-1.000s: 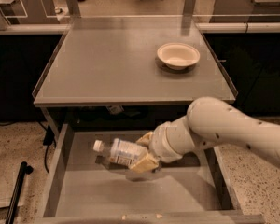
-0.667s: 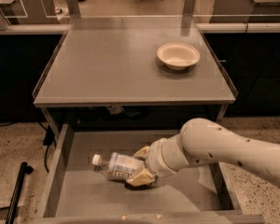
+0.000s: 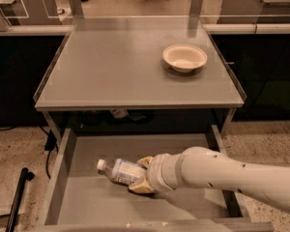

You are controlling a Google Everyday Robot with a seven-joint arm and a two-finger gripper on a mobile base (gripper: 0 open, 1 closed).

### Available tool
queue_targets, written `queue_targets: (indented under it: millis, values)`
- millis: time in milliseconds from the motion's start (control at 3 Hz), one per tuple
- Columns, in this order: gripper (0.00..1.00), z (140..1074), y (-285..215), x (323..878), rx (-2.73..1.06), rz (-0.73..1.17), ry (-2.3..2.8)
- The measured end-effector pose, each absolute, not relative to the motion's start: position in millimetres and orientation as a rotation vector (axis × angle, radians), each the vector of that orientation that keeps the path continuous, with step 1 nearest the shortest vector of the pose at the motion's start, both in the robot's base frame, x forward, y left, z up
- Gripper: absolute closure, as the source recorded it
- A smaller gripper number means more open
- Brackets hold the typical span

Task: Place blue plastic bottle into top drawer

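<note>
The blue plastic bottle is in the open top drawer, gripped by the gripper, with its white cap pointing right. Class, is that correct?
Not quite. The camera view shows the blue plastic bottle in the top drawer, the gripper closed around it, but its white cap points left, not right.

Down in the matt grey metal top drawer (image 3: 82, 202), the hand (image 3: 139, 175), with dull tan fingers (image 3: 141, 187) on a smooth, cream, plastic-looking arm (image 3: 222, 173), clasps the clear glossy blue plastic bottle (image 3: 118, 170), below a smooth matt grey counter (image 3: 116, 71) bearing a matt off-white bowl (image 3: 184, 57).
</note>
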State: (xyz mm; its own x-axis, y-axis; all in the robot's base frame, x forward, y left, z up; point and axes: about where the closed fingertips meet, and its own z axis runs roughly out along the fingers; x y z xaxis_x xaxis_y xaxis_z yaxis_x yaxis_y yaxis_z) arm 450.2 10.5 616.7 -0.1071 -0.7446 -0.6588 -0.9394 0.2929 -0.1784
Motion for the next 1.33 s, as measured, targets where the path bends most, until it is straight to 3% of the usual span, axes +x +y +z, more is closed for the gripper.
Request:
queue_targets:
  millis: [1333]
  values:
    - [0.07, 619.2, 10.6, 454.3, -1.492, 0.366, 1.896]
